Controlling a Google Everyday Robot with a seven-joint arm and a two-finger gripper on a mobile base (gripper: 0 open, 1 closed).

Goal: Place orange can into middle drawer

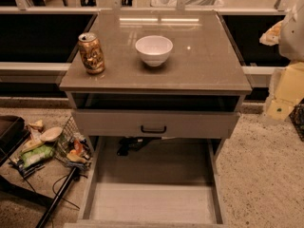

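Claw: in view at the right edge of the frame. It is wide open, to the right of the cabinet top.

Orange can (91,53): upright near the front-left corner of the cabinet top (204,68), apart from the white bowl (154,50) to its side. The pull-tab end faces up and appears opened.

Middle drawer (152,201): pulled well out below the upper drawer front (109,122), floor bare. A dark shape at its back is unidentified.

Handling assessment: a thin-walled metal can, probably light, smooth and easily dented. If opened, it should be kept upright. Recommended hold is across the mid-body from the side, with moderate squeeze. It will tip readily if nudged near the rim.

Status: transfer not yet begun.
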